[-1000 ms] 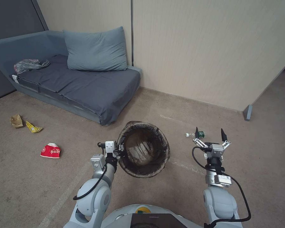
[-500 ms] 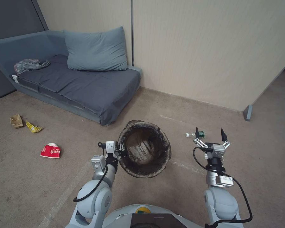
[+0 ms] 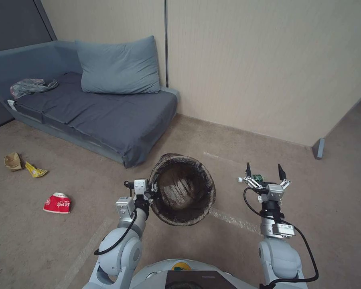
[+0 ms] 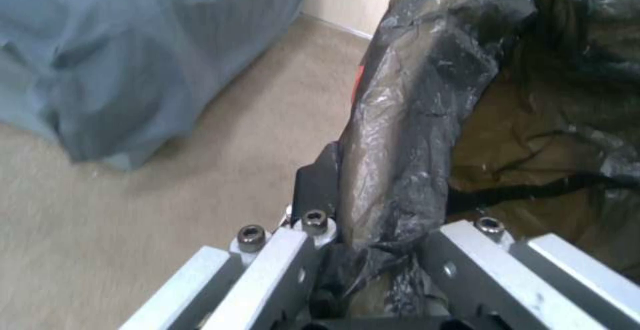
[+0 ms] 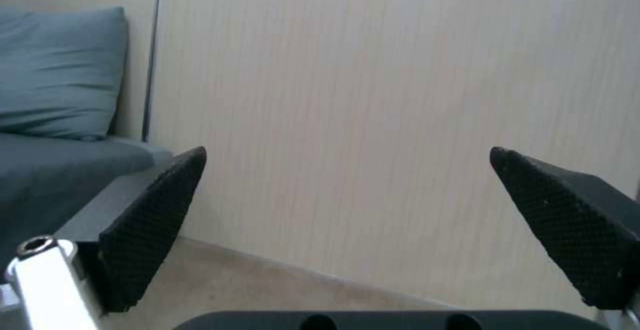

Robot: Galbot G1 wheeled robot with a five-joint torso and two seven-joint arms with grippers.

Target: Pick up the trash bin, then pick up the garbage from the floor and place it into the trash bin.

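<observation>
Black-lined trash bin (image 3: 182, 188): tilted, held off floor.
Left gripper (image 4: 373, 230): wrist view shows fingers pinching its rim.
Right gripper (image 3: 264, 172): spread, holding nothing.
Head view: bottle (image 3: 256, 178) beyond it.

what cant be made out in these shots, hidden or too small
- Trash bin bottom: head view, dark liner hides any contents.
- Left gripper fingertips: left wrist view, liner folds cover them at the rim.
- Bottle label: head view, too small, partly behind right gripper.
- Red cup print: too small.

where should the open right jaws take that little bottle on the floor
Grip the bottle across its body, coming straight down from above: it lies on its side on the floor, cap pointing left, just beyond the right gripper.
</observation>
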